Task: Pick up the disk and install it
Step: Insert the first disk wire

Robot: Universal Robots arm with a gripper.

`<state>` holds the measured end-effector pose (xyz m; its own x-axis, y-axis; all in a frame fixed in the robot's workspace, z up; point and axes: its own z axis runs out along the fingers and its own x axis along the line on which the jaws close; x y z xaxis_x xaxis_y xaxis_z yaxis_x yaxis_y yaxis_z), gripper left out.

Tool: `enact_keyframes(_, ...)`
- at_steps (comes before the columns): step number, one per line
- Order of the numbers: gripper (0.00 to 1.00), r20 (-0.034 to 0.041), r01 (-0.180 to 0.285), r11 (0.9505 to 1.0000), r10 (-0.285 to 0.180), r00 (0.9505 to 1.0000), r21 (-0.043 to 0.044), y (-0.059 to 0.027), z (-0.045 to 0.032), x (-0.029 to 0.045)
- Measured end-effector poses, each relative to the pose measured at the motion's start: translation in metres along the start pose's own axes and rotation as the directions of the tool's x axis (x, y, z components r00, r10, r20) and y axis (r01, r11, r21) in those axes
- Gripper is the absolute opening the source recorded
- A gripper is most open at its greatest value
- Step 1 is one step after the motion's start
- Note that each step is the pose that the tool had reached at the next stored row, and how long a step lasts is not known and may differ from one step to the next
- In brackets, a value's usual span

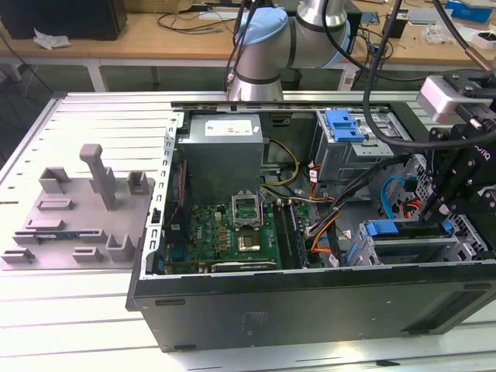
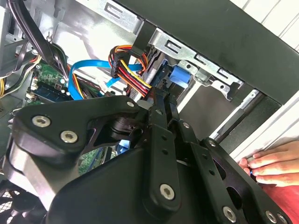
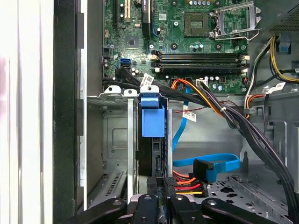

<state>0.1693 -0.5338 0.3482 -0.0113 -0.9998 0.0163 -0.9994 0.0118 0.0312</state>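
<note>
The disk (image 3: 153,120) stands on edge in the grey metal drive bay (image 3: 114,140) at the case's front corner, its blue carrier tab toward the motherboard. In the exterior view the disk (image 1: 385,229) lies low in the bay at the exterior view's right. My gripper (image 3: 162,187) reaches down into that bay, with its black fingers (image 3: 154,185) close together on the disk's rear edge. The second wrist view has the gripper (image 2: 164,100) pointing at the blue carrier (image 2: 180,74). From outside, the gripper (image 1: 443,213) hangs over the bay's right end.
Blue data cables (image 3: 212,163) and orange-red power leads (image 3: 187,179) run beside the bay. The motherboard (image 1: 232,232), grey power supply (image 1: 225,151) and a blue-latched cage (image 1: 345,128) fill the case. A hand (image 2: 271,163) rests outside the case wall. A grey fixture plate (image 1: 77,217) lies at the exterior view's left.
</note>
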Motion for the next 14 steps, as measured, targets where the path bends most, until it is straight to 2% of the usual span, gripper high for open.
enact_keyframes(14,0.16,-0.0001,0.0,1.0,0.0,1.0,0.0007,-0.0004,0.0037,-0.0001)
